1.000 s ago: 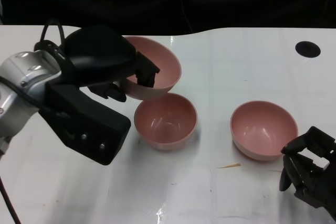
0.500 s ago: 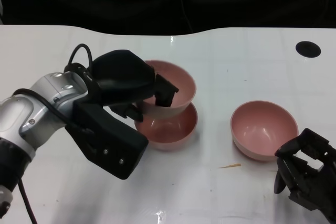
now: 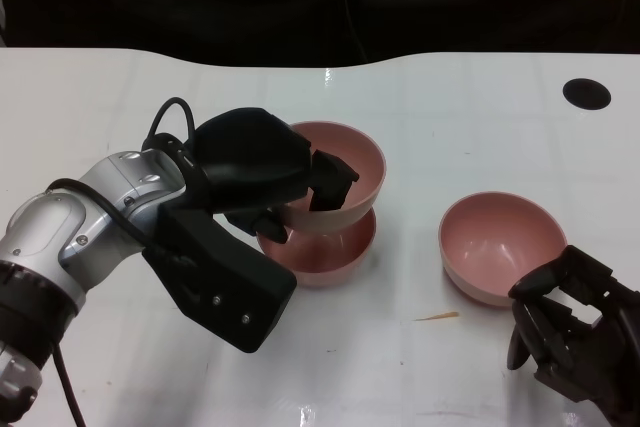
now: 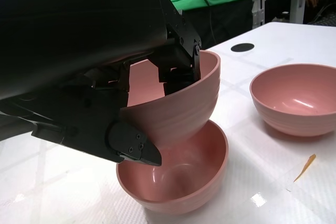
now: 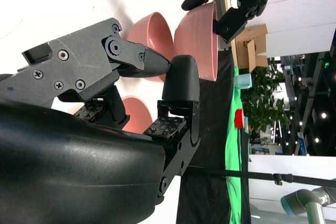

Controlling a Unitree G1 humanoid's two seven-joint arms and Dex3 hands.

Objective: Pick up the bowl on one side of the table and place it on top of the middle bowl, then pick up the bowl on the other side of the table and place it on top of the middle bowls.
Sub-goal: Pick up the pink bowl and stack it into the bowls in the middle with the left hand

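My left hand (image 3: 262, 175) grips a pink bowl (image 3: 345, 179) by its near rim, fingers inside and outside the wall (image 4: 178, 72). The held bowl (image 4: 176, 108) hangs tilted just above the middle pink bowl (image 3: 325, 247), its base dipping into the middle bowl's (image 4: 178, 182) mouth. A third pink bowl (image 3: 502, 245) stands alone on the right of the table. My right hand (image 3: 572, 335) hovers low at the near right, just in front of that bowl, fingers nearly closed and holding nothing. In the right wrist view its fingers (image 5: 136, 61) point toward the bowls (image 5: 197, 40).
The white table (image 3: 480, 127) has a black round spot (image 3: 586, 93) at the far right. A thin tan sliver (image 3: 437, 317) lies in front of the right bowl. Dark background lies beyond the table's far edge.
My left hand has carried the bowl from the back left toward me and to the right, lowering it over the middle bowl. My right hand has crept slightly left.
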